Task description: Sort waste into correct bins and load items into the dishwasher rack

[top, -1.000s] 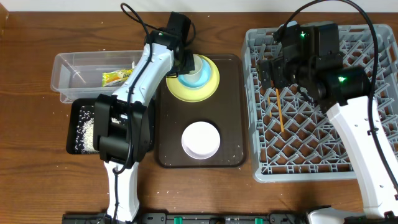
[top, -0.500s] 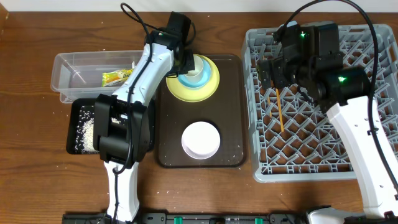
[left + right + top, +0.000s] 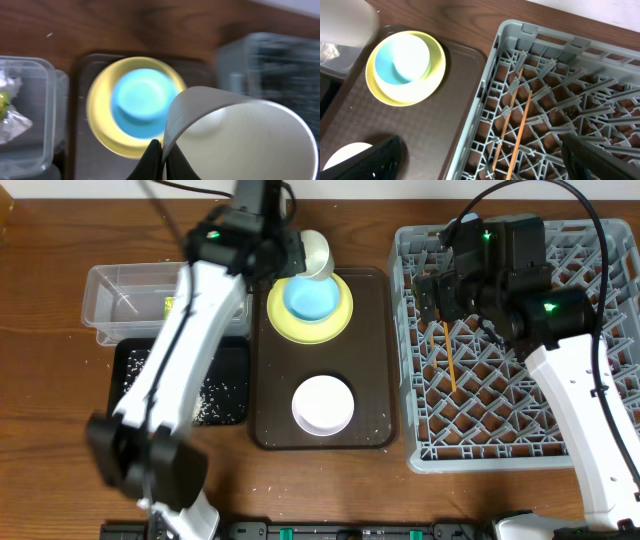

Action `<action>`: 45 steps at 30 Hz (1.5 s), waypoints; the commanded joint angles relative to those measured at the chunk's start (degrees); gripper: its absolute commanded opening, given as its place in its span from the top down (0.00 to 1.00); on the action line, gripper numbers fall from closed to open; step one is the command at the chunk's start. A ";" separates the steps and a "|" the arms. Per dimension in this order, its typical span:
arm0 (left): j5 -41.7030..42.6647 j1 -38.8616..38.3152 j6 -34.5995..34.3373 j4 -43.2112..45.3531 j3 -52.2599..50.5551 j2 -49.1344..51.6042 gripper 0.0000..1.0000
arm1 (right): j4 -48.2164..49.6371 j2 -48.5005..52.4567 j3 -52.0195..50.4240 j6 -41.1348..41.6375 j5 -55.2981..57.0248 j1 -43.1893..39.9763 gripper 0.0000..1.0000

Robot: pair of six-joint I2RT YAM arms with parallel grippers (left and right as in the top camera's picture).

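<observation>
Your chopsticks [image 3: 450, 360] are racked — left gripper [image 3: 161, 156] clamps the cup [image 3: 240, 140], right gripper [image 3: 485, 157] gapes empty — plate [image 3: 310, 332], blue bowl [image 3: 310, 298] and white bowl [image 3: 322, 402] await loading.

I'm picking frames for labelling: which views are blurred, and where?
Overhead: the left arm is badly blurred, the rest sharp. Left wrist: the white cup is soft and the rack behind is smeared. Right wrist: chopsticks crisp, the near fingers out of focus.

Bright, even light; the left arm [image 3: 175, 355] is motion-blurred overhead, its wrist view soft.
</observation>
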 commanded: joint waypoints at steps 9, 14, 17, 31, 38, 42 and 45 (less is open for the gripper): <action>45.97 10.60 5.40 -4.46 0.55 -5.25 0.94 | 1.29 -1.40 0.61 4.92 -25.29 -1.33 0.01; 55.71 12.52 8.94 -6.03 0.55 -5.25 0.94 | 4.31 -1.70 0.61 -3.41 -54.64 -6.08 0.01; 60.67 12.35 10.05 -5.99 0.55 -5.27 0.94 | 4.24 -1.66 0.59 -8.37 -67.60 -8.90 0.01; 64.70 6.21 13.77 -5.66 0.55 -5.27 0.94 | 4.76 -1.66 0.17 -14.01 -67.87 -3.67 0.01; 65.51 2.38 13.77 -5.64 0.55 -5.29 0.94 | 5.68 -1.66 0.17 -17.25 -67.89 -2.23 0.09; 65.46 2.23 13.79 -5.64 0.55 -5.29 0.94 | 7.89 -1.66 0.17 -17.22 -67.91 -2.67 0.19; 65.46 2.36 13.79 -5.64 0.55 -5.27 0.94 | 8.39 -1.66 0.17 -17.18 -68.52 -3.69 0.21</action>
